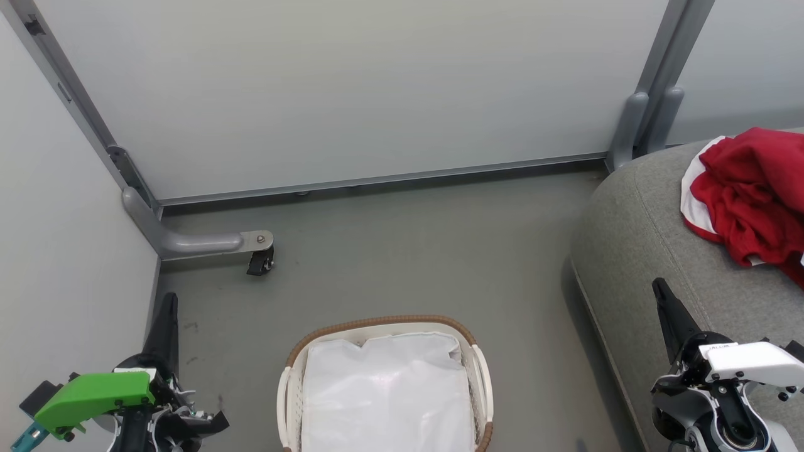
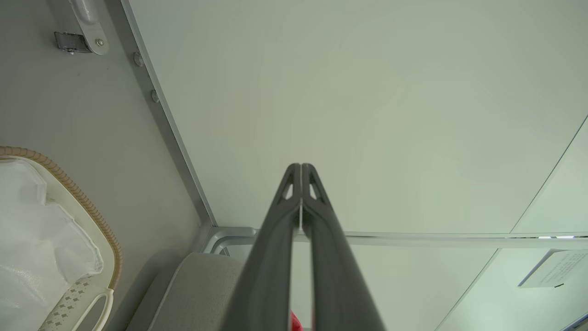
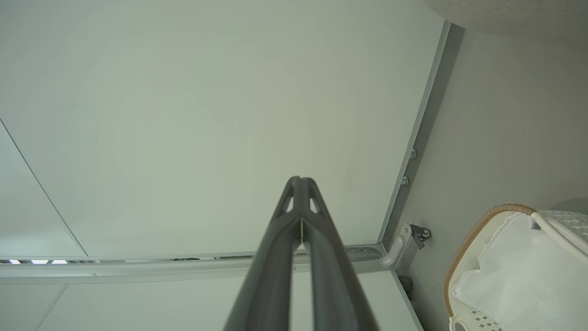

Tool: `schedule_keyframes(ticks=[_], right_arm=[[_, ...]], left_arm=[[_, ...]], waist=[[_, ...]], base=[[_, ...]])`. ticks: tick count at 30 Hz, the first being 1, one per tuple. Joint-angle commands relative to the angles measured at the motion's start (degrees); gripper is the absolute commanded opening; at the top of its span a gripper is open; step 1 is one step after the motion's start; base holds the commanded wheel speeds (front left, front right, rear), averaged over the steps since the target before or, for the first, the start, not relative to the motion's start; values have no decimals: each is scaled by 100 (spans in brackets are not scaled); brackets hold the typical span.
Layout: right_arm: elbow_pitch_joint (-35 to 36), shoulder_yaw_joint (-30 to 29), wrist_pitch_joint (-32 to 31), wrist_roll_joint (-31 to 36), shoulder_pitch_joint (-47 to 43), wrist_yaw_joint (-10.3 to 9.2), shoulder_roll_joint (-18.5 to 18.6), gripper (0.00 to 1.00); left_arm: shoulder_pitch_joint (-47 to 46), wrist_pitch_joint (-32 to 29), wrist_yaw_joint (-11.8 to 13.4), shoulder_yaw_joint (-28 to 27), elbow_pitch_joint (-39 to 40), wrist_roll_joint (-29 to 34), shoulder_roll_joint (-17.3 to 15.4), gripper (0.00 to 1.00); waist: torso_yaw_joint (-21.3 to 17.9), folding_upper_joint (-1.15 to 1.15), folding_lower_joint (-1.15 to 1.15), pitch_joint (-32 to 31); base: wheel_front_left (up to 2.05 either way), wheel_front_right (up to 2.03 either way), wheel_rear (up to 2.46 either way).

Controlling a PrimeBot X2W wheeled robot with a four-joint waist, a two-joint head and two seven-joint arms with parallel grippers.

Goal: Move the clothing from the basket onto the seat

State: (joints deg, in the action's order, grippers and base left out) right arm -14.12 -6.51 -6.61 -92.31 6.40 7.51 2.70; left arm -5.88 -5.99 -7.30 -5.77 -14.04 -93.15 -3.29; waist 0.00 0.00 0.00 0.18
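Note:
The red clothing [image 1: 754, 191] with white panels lies crumpled on the grey seat [image 1: 634, 238] at the right edge of the head view. On the floor at bottom centre stands the white basket [image 1: 477, 370] with its brown woven rim; only the white liner [image 1: 386, 395] shows inside it. My left gripper [image 1: 168, 300] is shut at the lower left, fingers pointing up, with nothing in it. At the lower right, over the seat's front part, my right gripper [image 1: 659, 285] is shut and holds nothing. Both wrist views show the fingers pressed together: left gripper [image 2: 301, 166], right gripper [image 3: 299, 179]. The basket [image 2: 98, 216] and the seat [image 2: 197, 285] appear in the left wrist view, the basket [image 3: 464, 248] also in the right wrist view.
Pale partition panels [image 1: 352, 94] close off the back and left. A grey metal foot with a black caster [image 1: 259, 260] juts onto the floor at the back left. Grey posts [image 1: 647, 122] stand beside the seat's far corner. Open grey floor [image 1: 408, 251] lies between basket and panels.

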Motion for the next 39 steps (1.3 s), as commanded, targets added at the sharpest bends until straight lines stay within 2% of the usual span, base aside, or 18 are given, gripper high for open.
schedule_keyframes(ticks=[1, 39], right_arm=[[21, -10, -8, -20, -38, -4, 34, 0], [21, -9, -7, -20, -38, -4, 34, 0]], left_arm=[[-58, -22, -34, -28, 7, 37, -17, 0], [-62, -45, -35, -57, 6, 53, 8, 0]], waist=[[0, 0, 0, 0], [0, 0, 0, 0]], base=[[0, 0, 0], [0, 0, 0]])
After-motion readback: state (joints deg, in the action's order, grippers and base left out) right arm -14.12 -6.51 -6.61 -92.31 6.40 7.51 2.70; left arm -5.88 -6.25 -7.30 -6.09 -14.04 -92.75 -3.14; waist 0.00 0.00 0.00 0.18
